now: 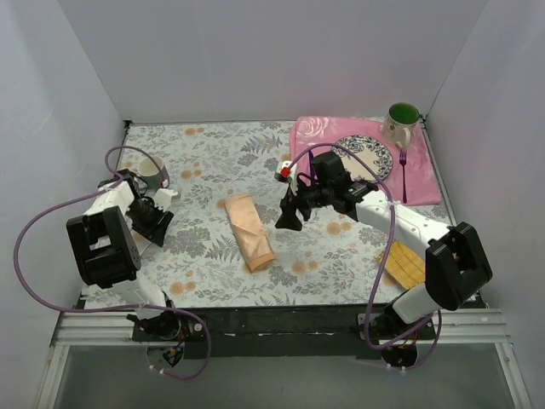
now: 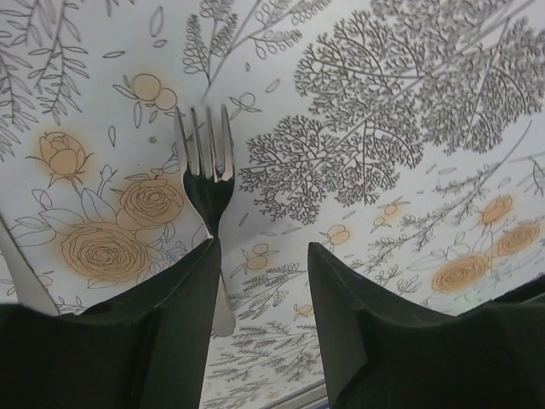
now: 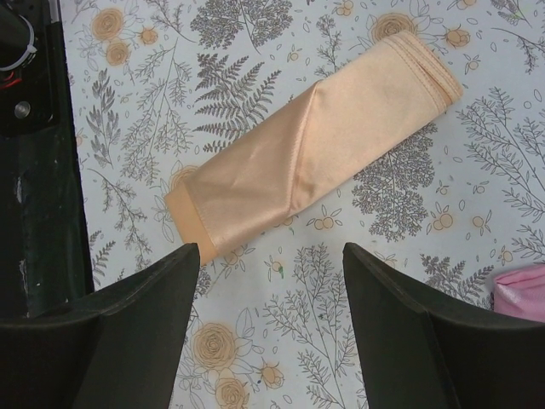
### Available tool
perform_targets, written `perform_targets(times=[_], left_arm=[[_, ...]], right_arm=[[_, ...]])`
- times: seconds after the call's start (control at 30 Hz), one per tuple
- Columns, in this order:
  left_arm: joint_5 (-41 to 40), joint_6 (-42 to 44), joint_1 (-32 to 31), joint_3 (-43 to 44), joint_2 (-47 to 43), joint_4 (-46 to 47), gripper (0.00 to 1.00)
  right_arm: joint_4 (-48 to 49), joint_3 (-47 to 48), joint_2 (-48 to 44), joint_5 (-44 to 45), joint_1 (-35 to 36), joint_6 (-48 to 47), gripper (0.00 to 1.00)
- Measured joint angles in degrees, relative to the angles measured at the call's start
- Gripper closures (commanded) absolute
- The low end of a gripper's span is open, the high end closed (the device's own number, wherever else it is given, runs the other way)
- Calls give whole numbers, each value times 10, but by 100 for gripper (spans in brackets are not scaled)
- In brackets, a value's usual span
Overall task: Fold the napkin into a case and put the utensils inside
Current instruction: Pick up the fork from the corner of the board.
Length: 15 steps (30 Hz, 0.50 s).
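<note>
Near the table's left edge, my left gripper (image 2: 261,249) hangs with jaws apart over a fork (image 2: 207,183), whose handle runs back between them, tines pointing away. The peach case (image 1: 249,232) lies mid-table, beside my right gripper (image 3: 271,249), which is spread and empty.

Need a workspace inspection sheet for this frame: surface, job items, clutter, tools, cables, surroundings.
Surface: floral tablecloth, lying flat, no spills seen.
Job's things: peach napkin case folded, mid-table; dark fork flat on the cloth at the left tool; purple fork on the pink placemat.
Clutter: plate and green-lined mug on the placemat; second mug far left; yellow mat under the right arm.
Grippers: left tool open, fork's handle beside one finger; right tool open by the case's end, holding nothing.
Cables: purple cables loop free off both arms.
Surroundings: plain white walls; nothing else seen.
</note>
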Motion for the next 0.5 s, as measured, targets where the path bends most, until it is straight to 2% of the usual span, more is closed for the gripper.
perform_targets(times=[0.17, 0.33, 0.37, 0.5], left_arm=[[-21, -63, -4, -16, -13, 61, 57], [-41, -64, -4, -54, -21, 102, 59], [-43, -61, -4, -61, -21, 105, 60], [-58, -48, -4, -71, -23, 119, 77]], right_arm=[[-6, 0, 3, 0, -2, 2, 23], [-9, 0, 9, 0, -3, 2, 23], [-10, 0, 10, 0, -4, 2, 23], [-10, 0, 13, 0, -5, 2, 23]])
